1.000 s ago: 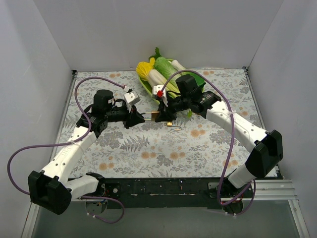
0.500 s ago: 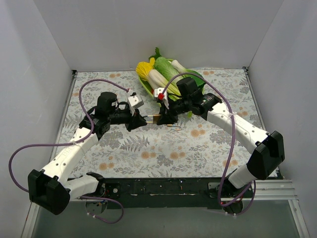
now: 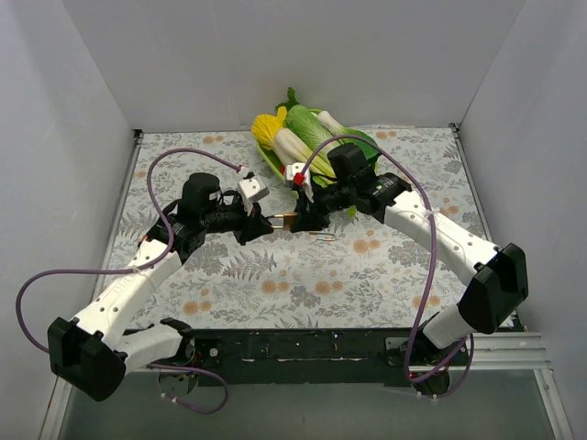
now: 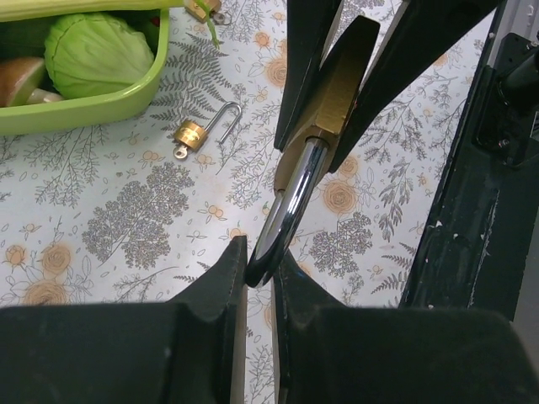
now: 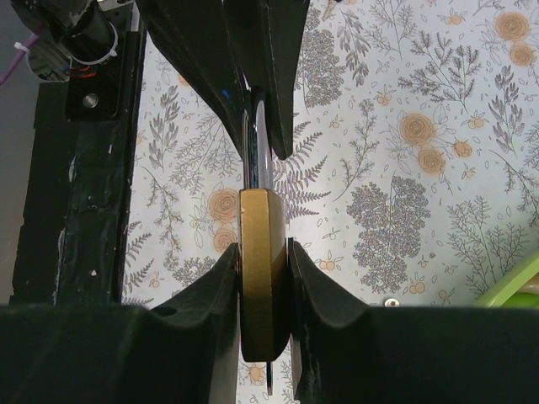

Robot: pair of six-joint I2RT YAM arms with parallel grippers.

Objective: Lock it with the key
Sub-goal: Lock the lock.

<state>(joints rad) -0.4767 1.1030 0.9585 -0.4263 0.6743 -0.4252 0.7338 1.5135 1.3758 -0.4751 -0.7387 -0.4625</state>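
Note:
A brass padlock (image 3: 288, 219) hangs above the table between my two grippers. My left gripper (image 4: 259, 261) is shut on the end of its steel shackle (image 4: 290, 206). My right gripper (image 5: 265, 269) is shut on the flat sides of the brass body (image 5: 264, 252), with the shackle (image 5: 259, 151) pointing away toward the left gripper's fingers (image 5: 253, 59). A thin dark blade (image 5: 269, 379) pokes out of the body's near end. It looks like the key seen edge-on. In the top view the left gripper (image 3: 264, 221) and right gripper (image 3: 299, 220) face each other.
A small second brass padlock (image 4: 202, 130) with its shackle open lies on the floral cloth just below the held one (image 3: 323, 236). A green tray (image 4: 84, 114) of toy vegetables (image 3: 268, 158) stands behind the grippers. White walls close in the table on three sides.
The left arm has edged to the right, toward the right gripper, and its elbow has shifted. Both grips on the padlock are unchanged.

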